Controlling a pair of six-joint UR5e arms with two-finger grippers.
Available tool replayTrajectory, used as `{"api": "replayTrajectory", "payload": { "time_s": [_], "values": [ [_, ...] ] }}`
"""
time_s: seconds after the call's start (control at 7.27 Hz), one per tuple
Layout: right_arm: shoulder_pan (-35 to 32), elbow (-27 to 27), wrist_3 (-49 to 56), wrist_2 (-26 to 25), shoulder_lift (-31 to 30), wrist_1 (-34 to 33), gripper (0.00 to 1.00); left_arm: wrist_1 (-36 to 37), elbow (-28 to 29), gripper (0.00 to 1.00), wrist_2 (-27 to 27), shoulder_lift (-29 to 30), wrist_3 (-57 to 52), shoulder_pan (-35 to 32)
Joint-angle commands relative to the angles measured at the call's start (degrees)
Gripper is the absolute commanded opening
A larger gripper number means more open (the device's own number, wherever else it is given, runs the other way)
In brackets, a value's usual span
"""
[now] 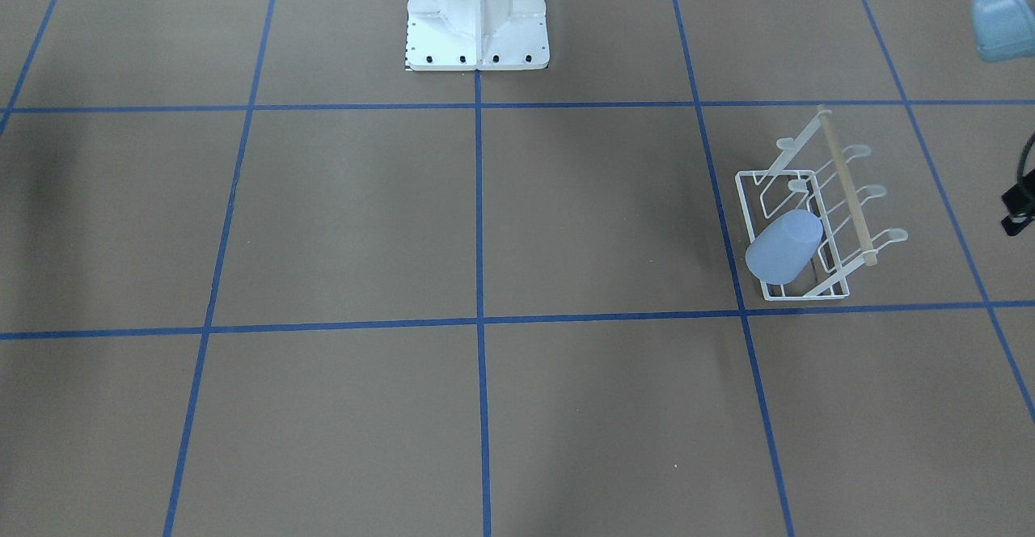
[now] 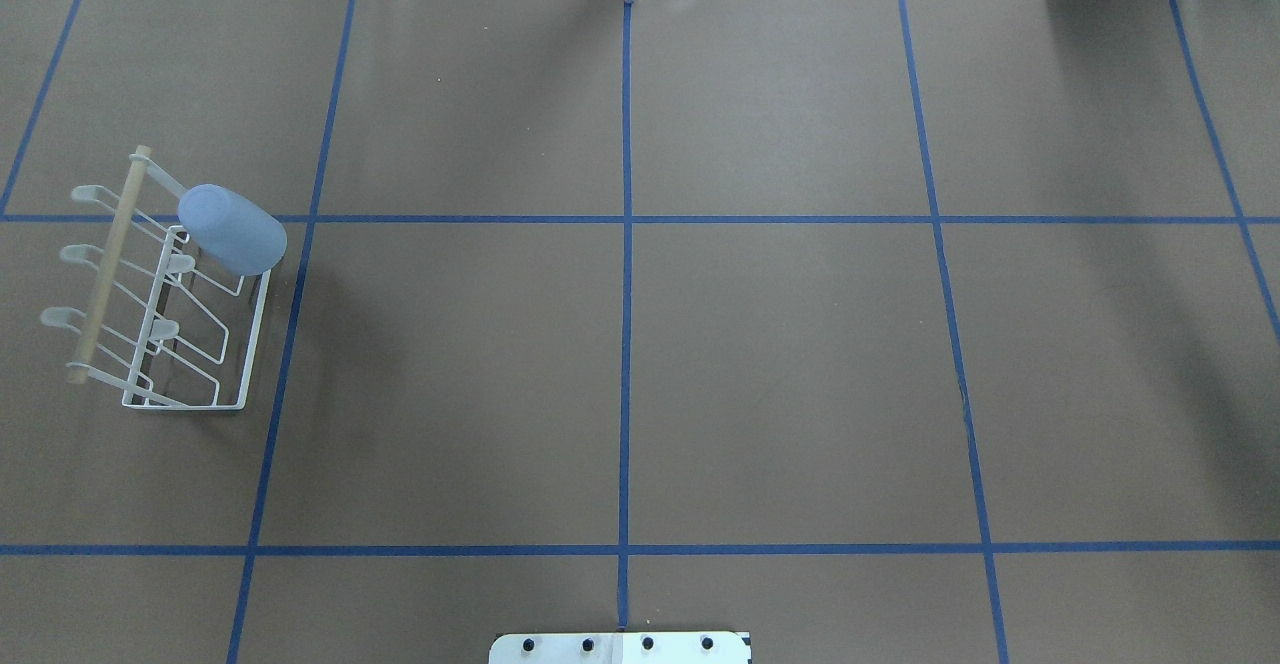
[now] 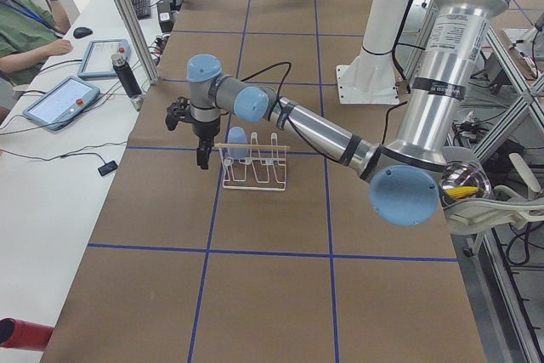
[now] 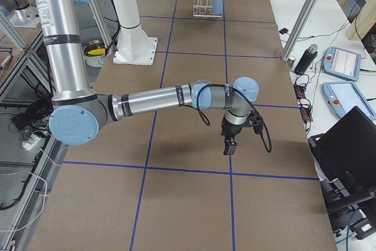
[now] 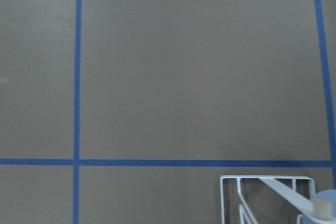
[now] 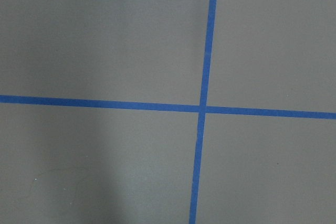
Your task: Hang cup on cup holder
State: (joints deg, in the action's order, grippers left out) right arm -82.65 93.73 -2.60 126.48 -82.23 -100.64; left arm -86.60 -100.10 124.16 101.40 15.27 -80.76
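The pale blue cup [image 1: 783,247] sits upside down and tilted over a prong of the white wire cup holder [image 1: 845,189], at the rack's end farthest from the robot. Both show in the overhead view, cup [image 2: 232,229] and holder [image 2: 105,264], at the table's left. My left gripper [image 3: 202,159] hangs just beside the holder [image 3: 255,172] and cup [image 3: 237,142], not touching them; I cannot tell if it is open. My right gripper [image 4: 228,147] hovers over bare table far from the cup [image 4: 218,5]; its state is unclear. The left wrist view shows only the holder's corner [image 5: 262,179] and part of the cup.
The robot's white base [image 1: 477,19] stands at the table's middle edge. Beyond the operators' side are tablets [image 3: 55,101], a seated person [image 3: 25,23], a pendant [image 4: 341,63] and a laptop [image 4: 346,145]. Blue tape lines grid the brown table [image 2: 780,364].
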Motion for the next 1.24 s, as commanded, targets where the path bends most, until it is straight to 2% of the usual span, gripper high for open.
{"api": "replayTrajectory", "payload": {
  "time_s": [0.0,0.28,0.41,0.55,0.96,1.1],
  "values": [
    [-1.3,0.1,-0.1,0.1,-1.3,1.5,1.0,-0.1,4.1,0.99,3.6,-2.5,-14.8,-8.6],
    [-1.9,0.1,-0.4,1.3,-2.4,1.5,1.0,-0.8,6.8,0.99,4.5,-5.4,-16.0,-9.2],
    [-3.4,-0.1,-0.2,5.4,-3.3,1.5,1.0,-1.1,9.1,0.99,4.5,-5.5,-15.9,-9.1],
    [-4.1,-0.1,-0.2,7.4,-4.0,1.5,1.0,-1.1,10.9,0.99,4.6,-6.8,-16.1,-9.1],
    [-5.1,0.1,-0.1,7.6,-4.3,1.5,1.0,-2.1,11.8,0.99,5.1,-7.6,-15.5,-9.1],
    [-5.2,0.2,0.0,7.6,-4.3,1.5,1.0,-2.0,12.0,0.99,7.0,-7.6,-15.5,-9.1]
  ]
}}
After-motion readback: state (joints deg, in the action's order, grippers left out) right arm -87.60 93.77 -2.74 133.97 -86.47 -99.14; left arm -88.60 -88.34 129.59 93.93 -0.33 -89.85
